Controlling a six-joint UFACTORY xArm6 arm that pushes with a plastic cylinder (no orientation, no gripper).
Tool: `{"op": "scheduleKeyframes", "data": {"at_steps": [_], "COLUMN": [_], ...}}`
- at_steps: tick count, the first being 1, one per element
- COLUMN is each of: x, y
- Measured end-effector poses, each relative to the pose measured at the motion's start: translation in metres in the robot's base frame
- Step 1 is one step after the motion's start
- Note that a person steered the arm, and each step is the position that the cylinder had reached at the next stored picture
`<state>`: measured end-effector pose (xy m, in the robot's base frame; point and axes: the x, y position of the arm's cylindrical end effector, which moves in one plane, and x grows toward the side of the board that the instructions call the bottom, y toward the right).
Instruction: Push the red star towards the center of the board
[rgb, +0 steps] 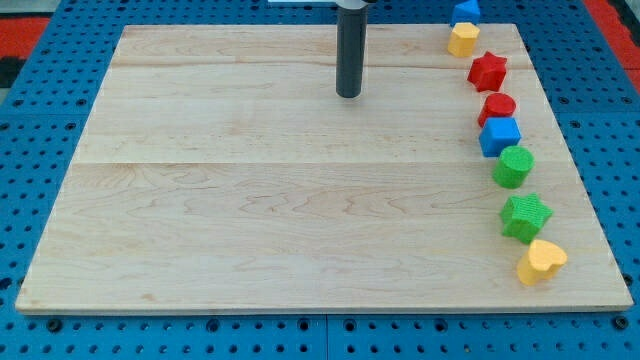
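- Wooden board on a blue pegboard bench; all blocks sit in a curved column along the right side, board centre unoccupied.
- Red star is far right, near the far edge. Not displaced toward centre as far as I can judge, so the task reads as not started.
- Neighbours: yellow block just beyond it toward the far edge, with a blue block past that at the board's far edge; red cylinder just on its near side, looks close to touching but I can't tell.
- Further down the column toward the near edge: blue cube, green cylinder, green star, yellow heart.
- My tip is down on the board in the far-middle area, well left of the red star, touching no block.
- Tool state: bare rod, nothing to clamp or release; it bears on nothing right now.
- Left to do, my read: get the tip round to the star's right/far side, then push left and nearward. Gap at the right edge is tight and the yellow block and red cylinder flank it, so clipping a neighbour is the risk.
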<state>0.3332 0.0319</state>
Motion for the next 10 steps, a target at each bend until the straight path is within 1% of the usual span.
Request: {"op": "scheduleKeyframes", "data": {"at_steps": [2,3,5,6,7,8,9,10], "x": [0.193,0.281,0.286,0.285,0.284,0.284,0.236,0.164], "y": [-0.007,0.023,0.125,0.133,0.173,0.230,0.273,0.297]}}
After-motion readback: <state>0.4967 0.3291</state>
